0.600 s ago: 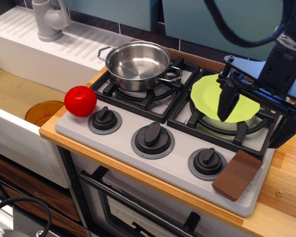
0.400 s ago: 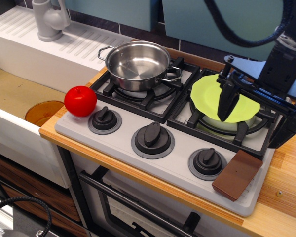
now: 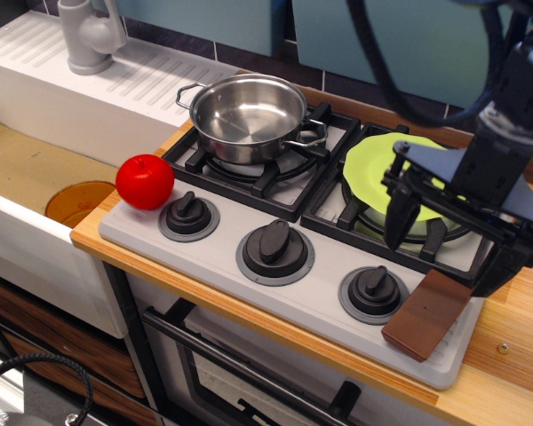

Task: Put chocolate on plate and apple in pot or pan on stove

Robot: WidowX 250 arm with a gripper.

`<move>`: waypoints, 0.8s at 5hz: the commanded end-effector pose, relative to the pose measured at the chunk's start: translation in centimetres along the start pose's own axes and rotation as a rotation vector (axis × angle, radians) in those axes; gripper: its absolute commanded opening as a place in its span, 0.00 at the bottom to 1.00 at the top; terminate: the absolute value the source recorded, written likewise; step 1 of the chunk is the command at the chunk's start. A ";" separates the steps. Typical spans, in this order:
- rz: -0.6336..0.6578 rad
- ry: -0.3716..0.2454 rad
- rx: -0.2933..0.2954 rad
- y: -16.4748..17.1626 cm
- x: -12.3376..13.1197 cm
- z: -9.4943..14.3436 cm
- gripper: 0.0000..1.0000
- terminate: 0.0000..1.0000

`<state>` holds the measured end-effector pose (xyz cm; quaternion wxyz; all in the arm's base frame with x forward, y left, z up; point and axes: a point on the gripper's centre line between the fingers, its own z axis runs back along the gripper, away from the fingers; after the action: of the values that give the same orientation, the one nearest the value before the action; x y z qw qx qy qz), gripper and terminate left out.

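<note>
- Wooden surface (image 3: 515, 342) carries a light grey stove (image 3: 222, 240) with black grates; white sink unit at far left, teal wall behind.
- Orange-brown disc (image 3: 78, 201): lying down in the sink well, left of everything. Not my plate; I leave it alone.
- Apple (image 3: 145, 181): red, glossy, resting on the stove's front left corner, just beside the leftmost knob. Untouched.
- Pan (image 3: 247, 114): steel, empty, on the back left burner. Destination for the apple later.
- Plate (image 3: 386, 169): lime green, on the right burner grate, partly hidden behind my fingers.
- My hand (image 3: 444, 240): fingers spread apart, holding nothing, hanging above the front right of the stove between plate and chocolate.
- Chocolate (image 3: 428, 313): flat brown block at the stove's front right corner, long axis running diagonally, lying wholly within the stove's edge.
- Step in hand, as I judge it: picking up the chocolate. I should turn my fingers to close across its narrow width, descend squarely over its middle, and grip low, since a thin flat block can slip or tip.
</note>
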<state>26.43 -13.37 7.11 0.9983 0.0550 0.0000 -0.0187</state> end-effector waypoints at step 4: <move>0.017 -0.109 -0.077 -1.3 0.2 -5.1 1.00 0.00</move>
<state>26.20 -14.03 1.43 0.9985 0.0204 -0.0472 -0.0169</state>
